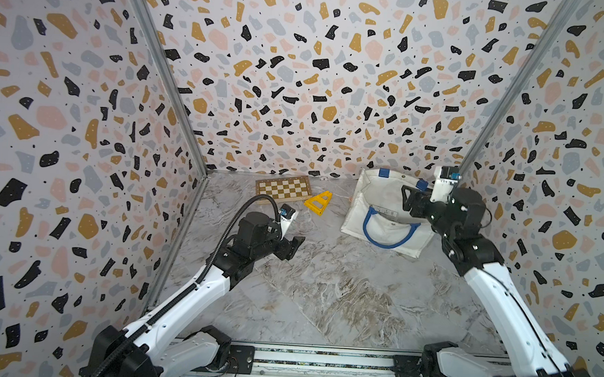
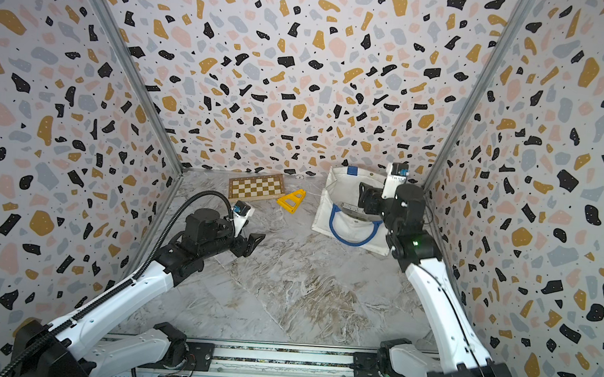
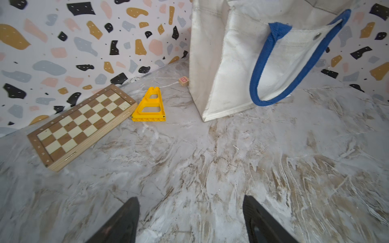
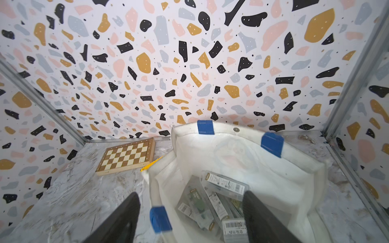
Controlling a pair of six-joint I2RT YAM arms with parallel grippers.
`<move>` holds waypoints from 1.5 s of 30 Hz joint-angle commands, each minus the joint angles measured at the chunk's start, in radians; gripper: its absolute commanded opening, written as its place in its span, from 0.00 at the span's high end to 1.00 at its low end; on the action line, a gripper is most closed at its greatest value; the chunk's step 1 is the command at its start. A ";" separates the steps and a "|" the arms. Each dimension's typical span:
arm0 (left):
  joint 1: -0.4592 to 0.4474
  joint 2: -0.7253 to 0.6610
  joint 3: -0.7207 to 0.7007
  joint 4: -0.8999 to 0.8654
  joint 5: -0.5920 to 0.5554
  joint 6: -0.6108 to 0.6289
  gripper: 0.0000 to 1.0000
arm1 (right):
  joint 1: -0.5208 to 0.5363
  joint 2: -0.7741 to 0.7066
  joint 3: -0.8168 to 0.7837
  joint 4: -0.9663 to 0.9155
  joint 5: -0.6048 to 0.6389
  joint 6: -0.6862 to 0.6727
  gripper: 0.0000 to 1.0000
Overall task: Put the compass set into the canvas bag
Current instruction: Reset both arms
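Compass set [image 4: 226, 186] inside bag [image 4: 231, 151], below right gripper [image 4: 190, 193]

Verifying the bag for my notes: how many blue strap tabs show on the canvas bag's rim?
3 blue strap tabs in the right wrist view: two on the canvas bag's far rim, one on its near rim. A fourth may be hidden.

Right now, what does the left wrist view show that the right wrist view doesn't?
Left wrist only: a small wooden letter block beside the canvas bag, and the full loop of the blue handle. Right wrist only: the bag's inside, with the compass set lying in it. Both: the chessboard, the yellow plastic frame (just a sliver in the right wrist view) and the bag.
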 commanded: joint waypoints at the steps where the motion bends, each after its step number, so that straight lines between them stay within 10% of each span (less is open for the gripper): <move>1: -0.005 -0.019 -0.030 -0.002 -0.159 -0.042 0.19 | -0.003 -0.076 -0.261 0.156 0.127 -0.027 0.22; 10: -0.002 -0.038 -0.120 0.070 -0.395 -0.092 0.07 | -0.037 -0.124 -0.873 0.921 0.328 -0.208 0.12; 23: 0.187 -0.078 -0.396 0.368 -0.553 0.026 0.00 | -0.195 0.514 -1.095 1.927 0.111 -0.220 0.06; 34: 0.327 0.213 -0.549 1.001 -0.360 0.097 0.00 | -0.182 0.448 -1.004 1.669 0.189 -0.206 0.01; 45: 0.400 0.395 -0.471 1.012 -0.393 0.009 0.00 | -0.158 0.452 -0.931 1.541 0.204 -0.230 0.01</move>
